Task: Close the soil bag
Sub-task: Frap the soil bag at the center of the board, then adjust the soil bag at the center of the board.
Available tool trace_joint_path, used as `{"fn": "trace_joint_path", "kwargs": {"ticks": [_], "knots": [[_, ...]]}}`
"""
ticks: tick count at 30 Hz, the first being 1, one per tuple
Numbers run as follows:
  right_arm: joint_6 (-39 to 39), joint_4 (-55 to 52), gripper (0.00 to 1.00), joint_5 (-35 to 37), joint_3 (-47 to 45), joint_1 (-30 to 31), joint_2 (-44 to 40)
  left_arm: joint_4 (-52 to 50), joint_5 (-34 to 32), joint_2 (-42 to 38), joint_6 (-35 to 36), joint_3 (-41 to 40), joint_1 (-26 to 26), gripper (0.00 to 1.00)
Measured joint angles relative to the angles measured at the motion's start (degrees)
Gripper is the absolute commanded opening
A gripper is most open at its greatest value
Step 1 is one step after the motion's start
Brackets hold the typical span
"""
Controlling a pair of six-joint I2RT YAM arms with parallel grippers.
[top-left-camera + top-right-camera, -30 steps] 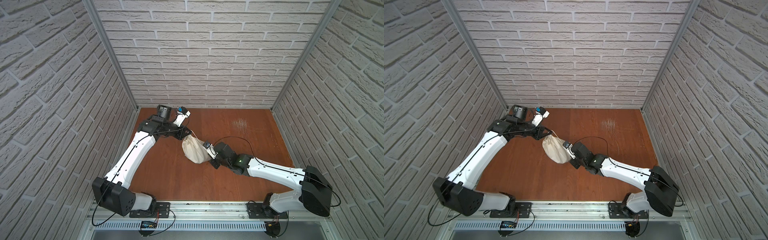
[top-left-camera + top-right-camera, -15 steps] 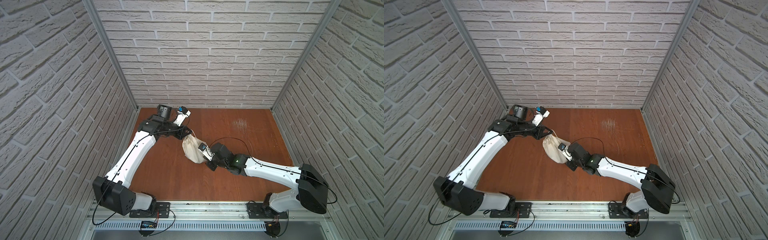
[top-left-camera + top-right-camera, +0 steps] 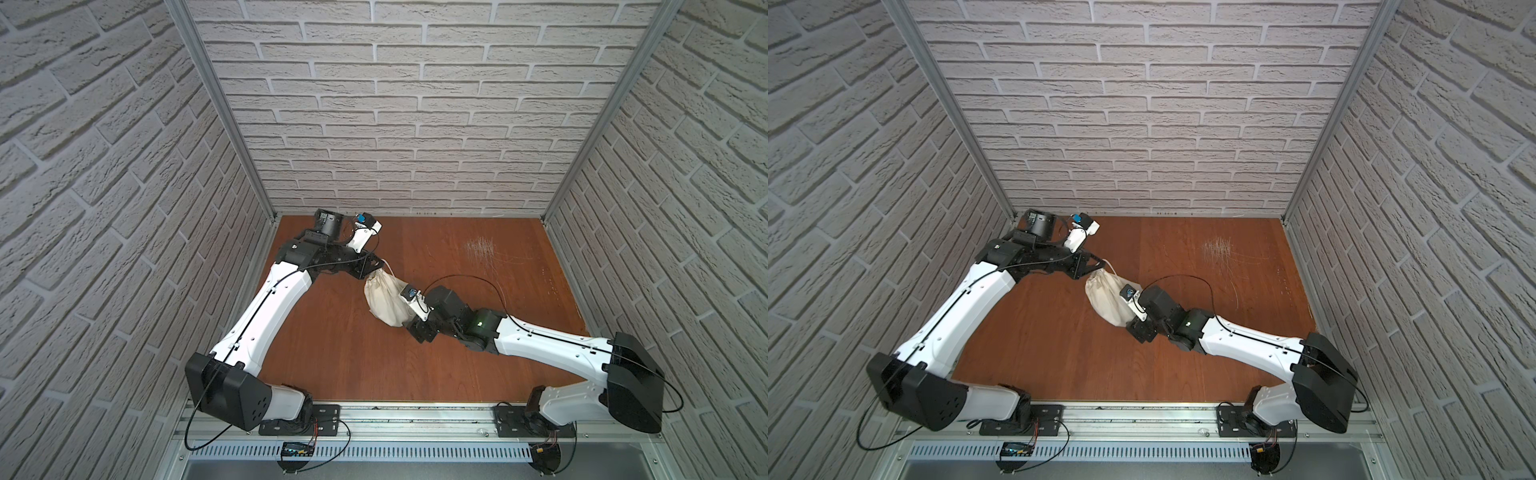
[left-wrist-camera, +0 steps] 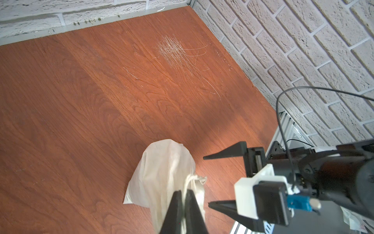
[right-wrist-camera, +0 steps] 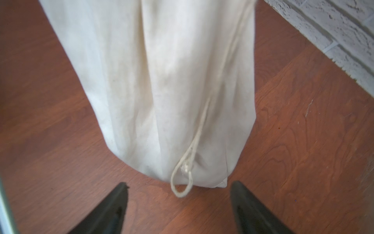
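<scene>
Left wrist view: the left gripper [image 4: 183, 195] is pinched tight on the cord [image 4: 189, 180], right at the bag's bunched-up neck.
Right gripper [image 5: 179, 186]: jaws spread wide with nothing in them, tips just off the bag's bottom end.
Soil bag [image 3: 386, 297]: a wrinkly cream sack stretched between the two grippers in both top views, neck toward the left one.
Loose loop: a bit of cord dangles past the bag's bottom edge, between the open tips.
Table [image 3: 332, 353]: reddish wood; the bag sits around the middle.
</scene>
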Motion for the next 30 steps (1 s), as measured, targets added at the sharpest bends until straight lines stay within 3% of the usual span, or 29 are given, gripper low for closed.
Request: {"fn": "trace_joint_path", "kwargs": {"ticks": [13, 22, 30], "knots": [[-2.56, -4.48, 0.98, -11.41, -0.74, -6.14, -14.64, -0.04, 0.17, 0.0, 0.61, 0.02, -0.72, 0.0], [-12.66, -2.82, 0.99, -21.03, 0.15, -6.95, -9.9, -1.07, -0.31, 0.35, 1.55, 1.53, -1.95, 0.0], [-16.26, -0.61, 0.99, -29.05, 3.91, -10.16, -2.01, -1.77, -0.55, 2.27, 2.64, 4.2, -4.02, 0.0]]}}
